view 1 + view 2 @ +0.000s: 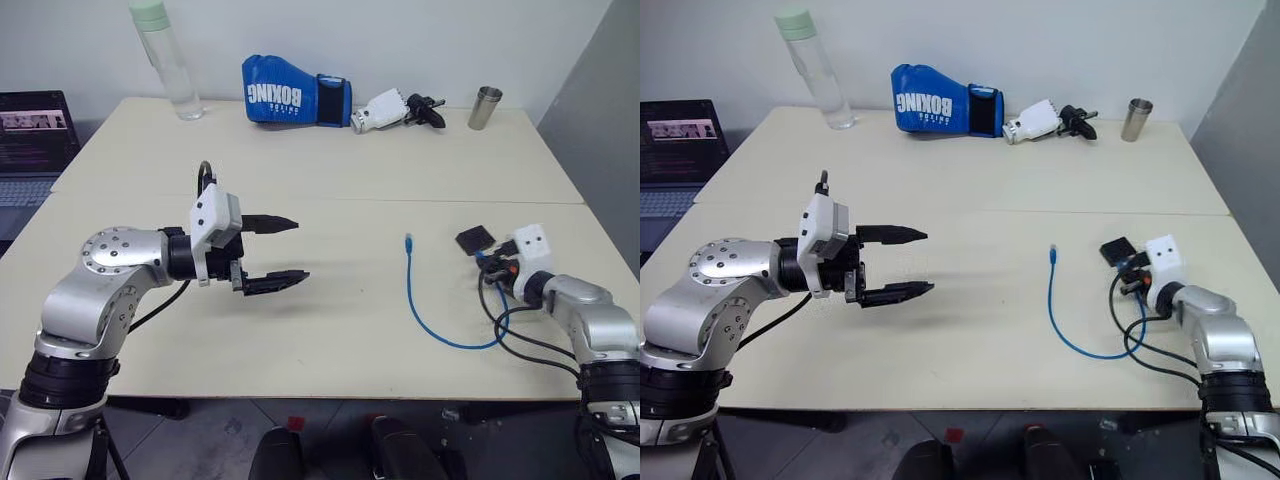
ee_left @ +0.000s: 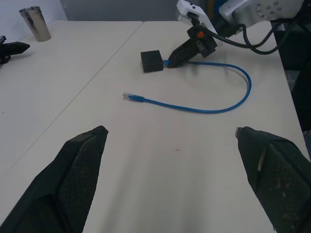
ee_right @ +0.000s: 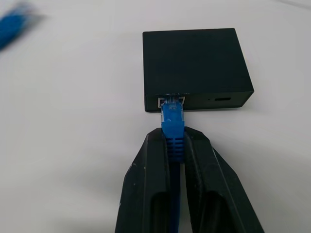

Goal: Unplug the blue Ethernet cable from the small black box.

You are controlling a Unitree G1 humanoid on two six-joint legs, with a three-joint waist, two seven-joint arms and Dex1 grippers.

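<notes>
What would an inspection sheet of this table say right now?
Surface: pale table, two tops joined.
Job's things: blue cable plugged into black box; free plug on table.
Clutter: glove, bottle, metal cup, white-and-black gadget at far edge.
Grippers: right gripper shut on the cable; left gripper open, above table.
Cables: black arm cables at right arm.
Surroundings: laptop, white wall.

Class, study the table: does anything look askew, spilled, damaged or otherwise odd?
Nothing is spilled or broken. The box lies at an angle to the table's edges, and the cable's far plug lies loose. The right gripper is shut on the plugged-in end.
</notes>
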